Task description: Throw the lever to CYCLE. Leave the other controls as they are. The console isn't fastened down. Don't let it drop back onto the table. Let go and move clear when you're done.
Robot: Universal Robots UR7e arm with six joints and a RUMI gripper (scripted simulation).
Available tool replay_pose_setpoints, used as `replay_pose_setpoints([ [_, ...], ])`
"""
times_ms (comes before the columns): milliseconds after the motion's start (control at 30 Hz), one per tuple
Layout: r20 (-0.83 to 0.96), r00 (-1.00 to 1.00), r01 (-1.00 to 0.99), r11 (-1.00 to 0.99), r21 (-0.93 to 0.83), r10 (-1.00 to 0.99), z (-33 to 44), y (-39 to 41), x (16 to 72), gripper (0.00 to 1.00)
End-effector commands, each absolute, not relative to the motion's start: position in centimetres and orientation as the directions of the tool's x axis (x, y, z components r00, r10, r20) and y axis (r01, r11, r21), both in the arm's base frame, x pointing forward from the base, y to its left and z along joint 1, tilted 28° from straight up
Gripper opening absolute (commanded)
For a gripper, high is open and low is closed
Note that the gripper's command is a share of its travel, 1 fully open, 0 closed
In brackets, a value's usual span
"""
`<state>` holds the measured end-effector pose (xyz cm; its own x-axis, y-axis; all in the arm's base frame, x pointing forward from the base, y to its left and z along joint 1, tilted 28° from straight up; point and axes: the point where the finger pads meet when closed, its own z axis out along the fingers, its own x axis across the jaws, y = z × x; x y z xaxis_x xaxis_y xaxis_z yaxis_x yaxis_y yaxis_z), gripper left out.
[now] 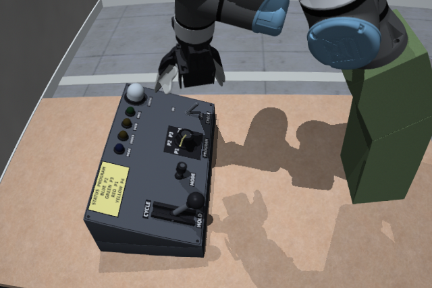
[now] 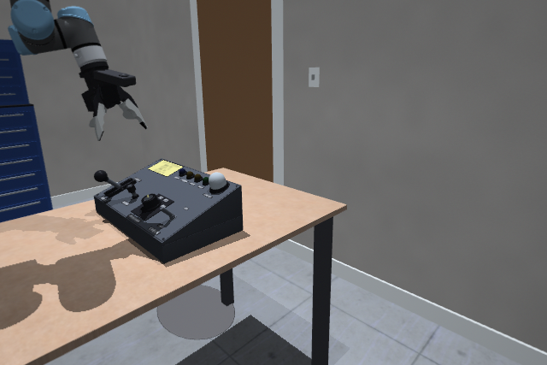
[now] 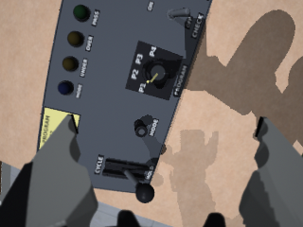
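The dark console (image 1: 146, 159) (image 2: 198, 220) (image 3: 109, 95) sits on the wooden table (image 1: 279, 236) (image 2: 273, 210). Its lever (image 1: 195, 201) (image 2: 100, 174) (image 3: 145, 192), with a black ball knob, leans to the HOLD label (image 1: 199, 219) end of its slot. The CYCLE label (image 1: 146, 209) (image 3: 98, 164) marks the other end. My gripper (image 1: 192, 84) (image 2: 120, 130) (image 3: 165, 116) is open and empty. It hangs well above the console, over its middle part in the wrist view, and touches nothing.
The panel also carries a PROGRAM rotary selector (image 1: 184, 137) (image 3: 155, 73), a MODE toggle (image 1: 181, 168) (image 3: 141, 128), a CHECK switch (image 1: 192, 108), a white dome button (image 1: 135, 92) (image 2: 216, 180), several lamps and a yellow label (image 1: 109, 189). A green pedestal (image 1: 383, 131) stands at the right.
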<state>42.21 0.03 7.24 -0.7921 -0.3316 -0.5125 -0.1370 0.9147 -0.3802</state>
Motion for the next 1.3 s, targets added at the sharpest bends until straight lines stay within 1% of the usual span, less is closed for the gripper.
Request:
replay_pose_setpoints([
  [0, -0.464, -0.704, -0.313, 0.821, -0.476, -0.538, 6.5, 3.3, 43.6, 1.00],
  [33, -0.464, -0.704, -0.313, 0.821, -0.476, -0.538, 6.5, 3.3, 43.6, 1.00],
  [133, -0.427, -0.643, -0.401, 0.754, -0.520, -0.636, 6.0, 5.2, 44.1, 1.00],
  [200, -0.427, -0.643, -0.401, 0.754, -0.520, -0.636, 6.0, 5.2, 44.1, 1.00],
  [267, -0.385, -0.568, -0.481, 0.673, -0.562, -0.727, 5.5, 7.2, 44.4, 1.00],
  [300, -0.385, -0.568, -0.481, 0.673, -0.562, -0.727, 5.5, 7.2, 44.4, 1.00],
  [333, -0.362, -0.527, -0.517, 0.628, -0.582, -0.769, 5.3, 8.3, 44.5, 1.00],
  [367, -0.362, -0.527, -0.517, 0.628, -0.582, -0.769, 5.3, 8.3, 44.5, 1.00],
  [467, -0.314, -0.440, -0.579, 0.533, -0.618, -0.842, 4.7, 10.3, 44.6, 1.00],
  [500, -0.314, -0.440, -0.579, 0.533, -0.618, -0.842, 4.7, 10.3, 44.6, 1.00],
  [533, -0.289, -0.394, -0.604, 0.483, -0.634, -0.872, 4.5, 11.4, 44.6, 1.00],
  [567, -0.289, -0.394, -0.604, 0.483, -0.634, -0.872, 4.5, 11.4, 44.6, 1.00],
  [600, -0.264, -0.349, -0.626, 0.433, -0.648, -0.899, 4.2, 12.4, 44.5, 1.00],
  [633, -0.264, -0.349, -0.626, 0.433, -0.648, -0.899, 4.2, 12.4, 44.5, 1.00],
  [700, -0.216, -0.260, -0.659, 0.336, -0.673, -0.941, 3.7, 14.2, 44.3, 1.00],
  [767, -0.216, -0.260, -0.659, 0.336, -0.673, -0.941, 3.7, 14.2, 44.3, 1.00],
  [833, -0.170, -0.177, -0.679, 0.245, -0.692, -0.969, 3.2, 15.9, 44.0, 1.00],
  [867, -0.170, -0.177, -0.679, 0.245, -0.692, -0.969, 3.2, 15.9, 44.0, 1.00],
  [967, -0.111, -0.072, -0.690, 0.130, -0.712, -0.991, 2.6, 18.0, 43.5, 1.00],
  [1000, -0.111, -0.072, -0.690, 0.130, -0.712, -0.991, 2.6, 18.0, 43.5, 1.00],
  [1133, -0.057, 0.021, -0.688, 0.027, -0.725, -0.998, 2.1, 19.9, 42.9, 1.00],
  [1267, -0.032, 0.063, -0.684, -0.020, -0.729, -0.997, 1.8, 20.7, 42.6, 1.00],
])
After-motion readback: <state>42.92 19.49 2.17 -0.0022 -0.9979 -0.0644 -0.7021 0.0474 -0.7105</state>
